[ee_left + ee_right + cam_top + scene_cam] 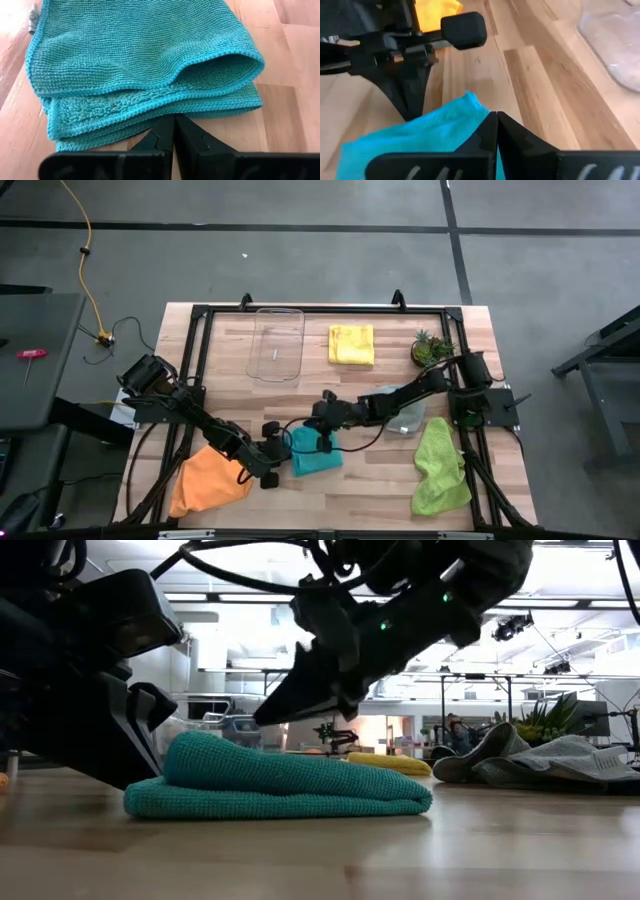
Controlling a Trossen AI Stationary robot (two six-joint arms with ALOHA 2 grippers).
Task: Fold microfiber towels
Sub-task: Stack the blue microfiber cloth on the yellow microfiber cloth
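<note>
The teal-blue towel (318,455) lies folded in several layers on the wooden table (380,480), near the front middle; its top fold bulges up (220,65). My left gripper (174,119) is shut and slants down at the towel's left edge. My right gripper (265,718) is also shut, pointing down and leftward. It hangs just above the towel's top (445,125) with a small gap under its tips. The orange towel (208,480), lime green towel (440,465), grey towel (402,410) and yellow towel (352,344) lie apart on the table. My left gripper's shut fingertips (165,125) meet the folded teal towel at the hemmed edge of its lower layers (145,124), coming slantwise down from the table's left. Whether a layer is caught between the tips, I cannot tell. The towel lies flat on the table.
A clear plastic tray (277,345) stands at the back, left of the yellow towel. A small potted plant (432,348) is at the back right. The grey towel lies partly under my right arm. Bare wood shows in front of the teal towel.
</note>
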